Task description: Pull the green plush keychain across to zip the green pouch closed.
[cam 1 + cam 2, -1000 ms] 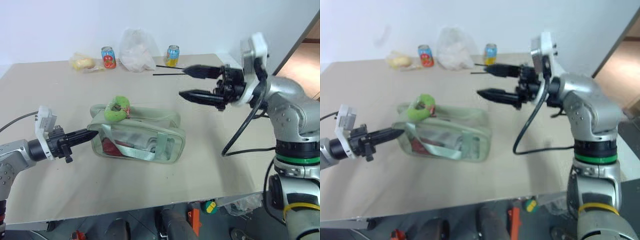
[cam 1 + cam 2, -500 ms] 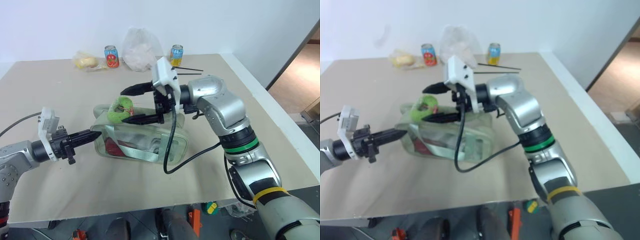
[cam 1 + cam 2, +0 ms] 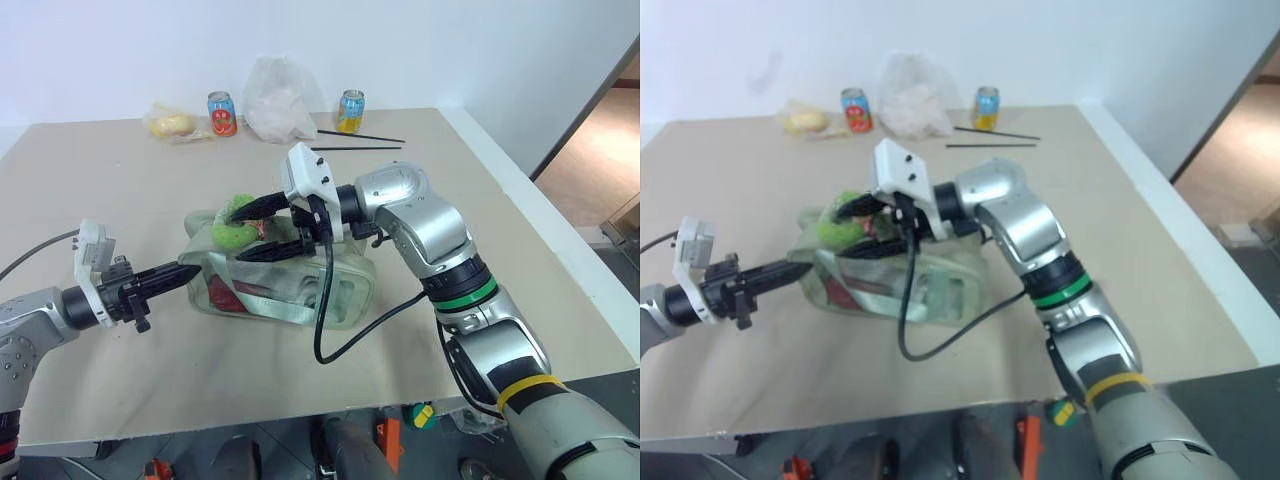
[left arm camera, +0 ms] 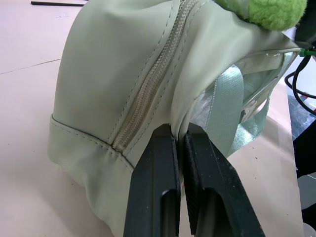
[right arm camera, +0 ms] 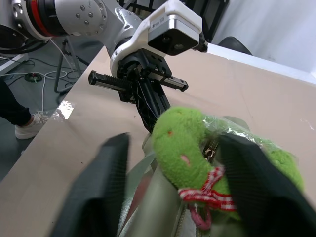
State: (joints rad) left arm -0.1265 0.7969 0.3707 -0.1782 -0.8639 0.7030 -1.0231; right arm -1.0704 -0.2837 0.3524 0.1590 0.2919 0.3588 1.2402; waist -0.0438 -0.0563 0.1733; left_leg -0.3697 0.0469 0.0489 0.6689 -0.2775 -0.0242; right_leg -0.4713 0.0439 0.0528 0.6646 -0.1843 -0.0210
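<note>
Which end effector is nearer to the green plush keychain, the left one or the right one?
The right. The right end effector has its fingers on either side of the green plush keychain, not yet shut on it. The left end effector is shut on the end of the green pouch, lower down.

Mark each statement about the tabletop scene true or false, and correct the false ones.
1. The left gripper is shut on the pouch. True: its fingers pinch the fabric at the pouch's end.
2. The keychain lies on the table beside the pouch. False: it sits on top of the pouch, at the zip.
3. The right gripper has a finger on either side of the keychain. True.
4. Three cans stand at the table's far edge. False: two.
5. The white bag stands between the cans. True.
</note>
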